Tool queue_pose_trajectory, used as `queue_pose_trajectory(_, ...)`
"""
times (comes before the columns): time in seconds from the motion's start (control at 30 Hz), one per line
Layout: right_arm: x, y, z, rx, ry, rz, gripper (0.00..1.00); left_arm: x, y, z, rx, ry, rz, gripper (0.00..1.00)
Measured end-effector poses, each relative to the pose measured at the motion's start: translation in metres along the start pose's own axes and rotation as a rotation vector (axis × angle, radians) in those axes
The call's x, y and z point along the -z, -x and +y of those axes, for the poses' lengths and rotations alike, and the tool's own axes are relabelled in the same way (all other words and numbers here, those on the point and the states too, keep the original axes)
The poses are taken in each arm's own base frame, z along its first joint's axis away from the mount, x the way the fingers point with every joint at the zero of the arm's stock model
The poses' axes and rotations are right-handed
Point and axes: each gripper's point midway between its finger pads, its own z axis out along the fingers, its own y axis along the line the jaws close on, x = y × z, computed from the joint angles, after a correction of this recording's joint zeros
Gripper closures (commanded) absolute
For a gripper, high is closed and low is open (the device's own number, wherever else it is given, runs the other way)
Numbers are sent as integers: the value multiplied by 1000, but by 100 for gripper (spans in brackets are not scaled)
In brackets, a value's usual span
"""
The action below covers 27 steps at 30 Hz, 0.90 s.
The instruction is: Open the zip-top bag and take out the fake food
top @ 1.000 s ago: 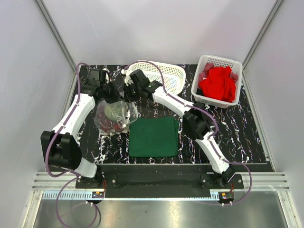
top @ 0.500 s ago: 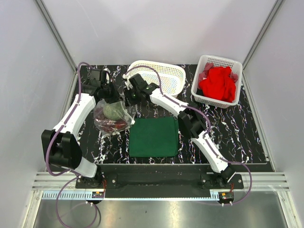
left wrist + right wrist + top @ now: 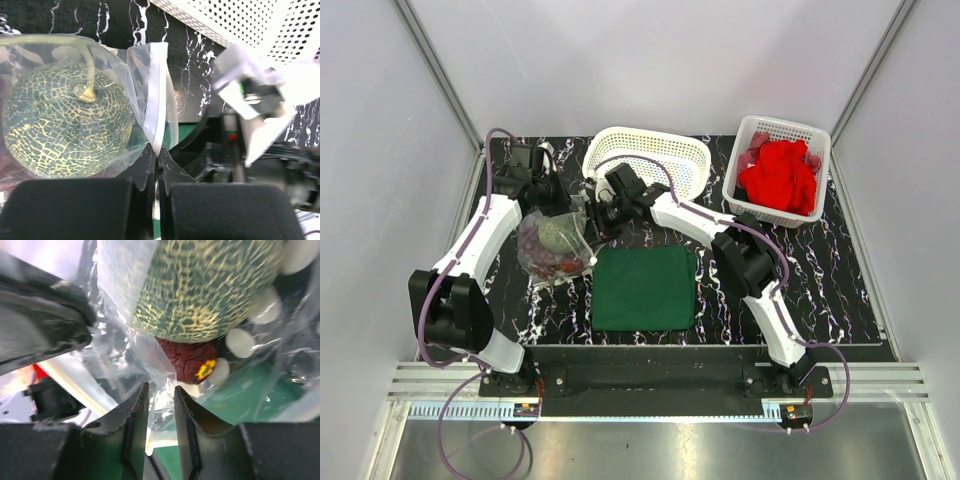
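The zip-top bag lies left of the green cloth, clear and crinkly. Inside it are the mottled green ball and dark red berry clusters. My left gripper is at the bag's far edge. In the left wrist view it is shut on the bag's white zip strip, with the green ball just left. My right gripper is at the bag's right corner. In the right wrist view its jaws stand a narrow gap apart with crumpled bag film between them, under the ball and a red berry.
A flat dark green cloth lies right of the bag. A white oval lattice basket stands behind the grippers. A white square basket with a red cloth stands at the back right.
My right gripper has moved nearer, toward the bag, swinging from beside the oval basket down to the bag's right corner. The bag has shifted slightly and flattened.
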Motion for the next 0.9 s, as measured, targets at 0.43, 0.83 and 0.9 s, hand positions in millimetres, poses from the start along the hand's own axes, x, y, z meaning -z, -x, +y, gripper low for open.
queue_pose_trajectory(0.43,-12,-12,-5,-103,75,25,61,-2,-7,-10,43,-51,41,100)
queue_pose_trajectory(0.83,7,-5,-36,-173,74,14,65,24,-1,-20,46,-66,14,100)
queue_pose_trajectory(0.9,7,-4,-34,-166,82,15,66,25,1,-22,46,-71,8,100)
